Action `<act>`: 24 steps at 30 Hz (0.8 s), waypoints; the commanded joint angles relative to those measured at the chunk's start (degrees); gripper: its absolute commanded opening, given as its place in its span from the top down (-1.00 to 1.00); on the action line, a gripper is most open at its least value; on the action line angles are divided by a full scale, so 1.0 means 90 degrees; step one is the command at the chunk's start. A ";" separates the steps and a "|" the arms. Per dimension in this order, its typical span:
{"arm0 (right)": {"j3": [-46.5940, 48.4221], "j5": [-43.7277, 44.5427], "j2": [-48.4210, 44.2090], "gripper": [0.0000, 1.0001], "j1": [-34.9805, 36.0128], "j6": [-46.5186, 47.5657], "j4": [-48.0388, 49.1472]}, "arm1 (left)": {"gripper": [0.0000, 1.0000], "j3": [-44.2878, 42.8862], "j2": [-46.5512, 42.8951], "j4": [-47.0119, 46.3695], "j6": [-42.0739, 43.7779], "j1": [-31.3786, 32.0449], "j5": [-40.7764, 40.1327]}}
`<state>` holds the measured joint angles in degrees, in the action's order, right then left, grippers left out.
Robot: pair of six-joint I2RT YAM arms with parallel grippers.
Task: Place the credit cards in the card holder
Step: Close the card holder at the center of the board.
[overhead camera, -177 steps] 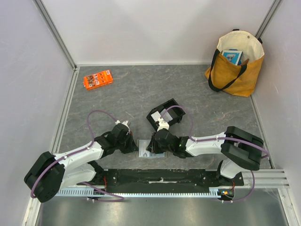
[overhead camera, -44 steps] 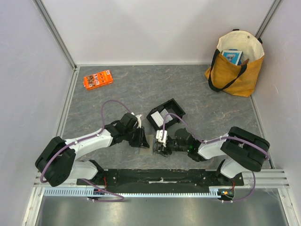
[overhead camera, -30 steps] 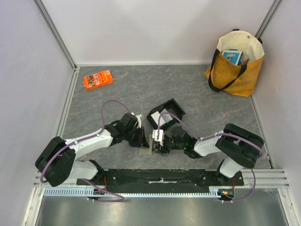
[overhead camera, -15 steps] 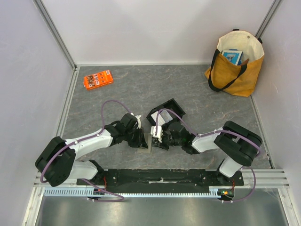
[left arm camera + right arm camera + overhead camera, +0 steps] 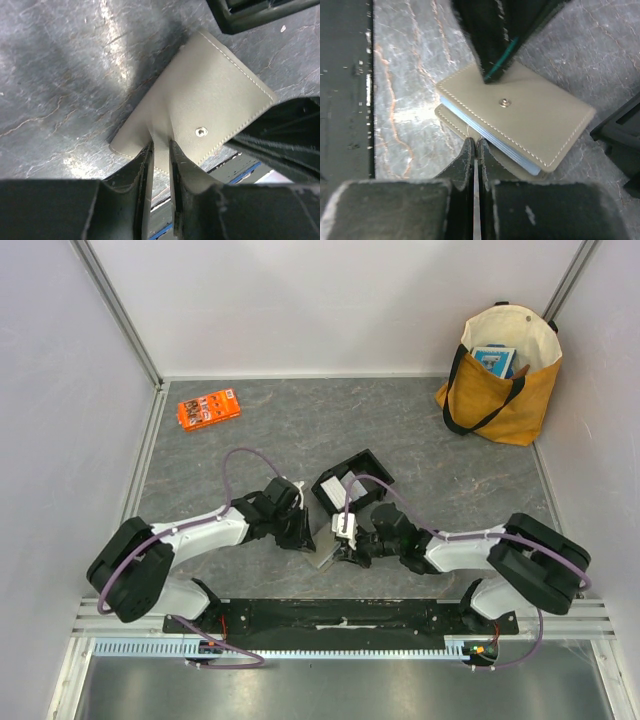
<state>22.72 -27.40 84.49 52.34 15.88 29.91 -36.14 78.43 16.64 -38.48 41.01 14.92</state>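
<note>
The taupe-grey card holder (image 5: 323,557) hangs low over the floor between my two grippers. In the left wrist view my left gripper (image 5: 160,146) is shut on a flap of the card holder (image 5: 210,95). In the right wrist view the holder (image 5: 520,125) lies part open, with the pale blue edges of credit cards (image 5: 490,136) between its flaps. My right gripper (image 5: 475,142) is shut on a thin pale card seen edge-on, with its tips at the holder's lower flap. In the top view, the left gripper (image 5: 303,540) and right gripper (image 5: 337,551) face each other.
A black open tray (image 5: 352,480) stands just behind the grippers. An orange packet (image 5: 208,408) lies at the far left. A yellow tote bag (image 5: 500,370) stands at the far right corner. The black base rail (image 5: 340,618) runs along the near edge.
The left gripper has moved slightly right. The right gripper has closed in on the holder from the right.
</note>
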 commanded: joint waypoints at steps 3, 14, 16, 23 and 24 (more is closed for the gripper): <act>-0.0190 -0.1134 -0.0890 1.00 0.0025 -0.0338 0.0006 | 0.51 -0.0261 0.0591 0.0231 0.0028 0.0023 -0.0739; -0.0551 -0.1978 -0.1096 1.00 0.0025 -0.0434 0.0541 | 0.55 -0.0555 0.1031 0.0358 -0.0002 0.0013 -0.0876; -0.0795 -0.1315 -0.1135 0.98 0.0025 -0.0611 0.1108 | 0.56 -0.0526 0.1012 0.0329 0.0047 0.0023 -0.0828; -0.1342 0.0162 -0.1370 0.68 0.0054 -0.1031 0.2201 | 0.56 -0.0038 0.0563 -0.0257 0.0213 0.0189 -0.0496; -0.1517 0.0328 -0.1409 0.65 0.0083 -0.1090 0.2455 | 0.56 0.0021 0.0514 -0.0325 0.0252 0.0199 -0.0447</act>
<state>12.21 -32.47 74.15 52.56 8.95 39.70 -39.16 84.88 15.14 -38.83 41.76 10.66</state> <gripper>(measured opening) 0.143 0.219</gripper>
